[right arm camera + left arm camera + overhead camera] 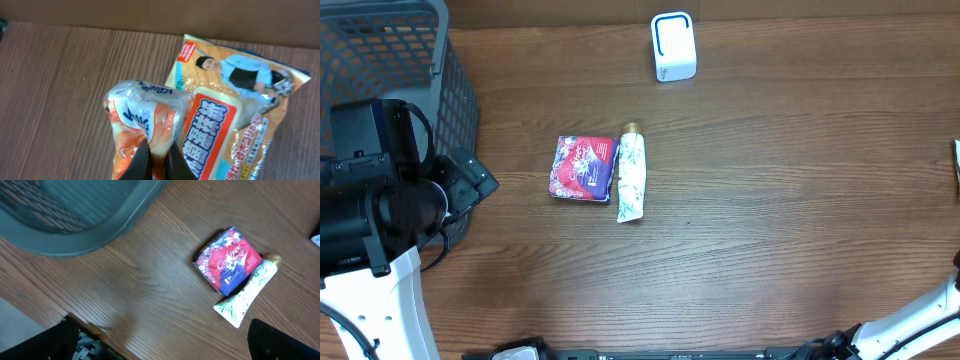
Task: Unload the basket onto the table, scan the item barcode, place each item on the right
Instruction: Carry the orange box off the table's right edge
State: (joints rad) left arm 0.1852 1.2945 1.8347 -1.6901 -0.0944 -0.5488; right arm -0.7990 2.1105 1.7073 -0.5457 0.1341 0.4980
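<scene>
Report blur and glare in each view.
Left wrist: the grey mesh plastic basket near the lens is soft, the red printed packet sharp. Right wrist: glare streaks the crinkled orange-and-white wrapper in the right pincer. Overhead: even light, no harsh shadows.

Bare tabletop [770, 200] separates basket [380, 60], scanner [673, 46] and the packet [583, 168] beside the tube [631, 178].
</scene>
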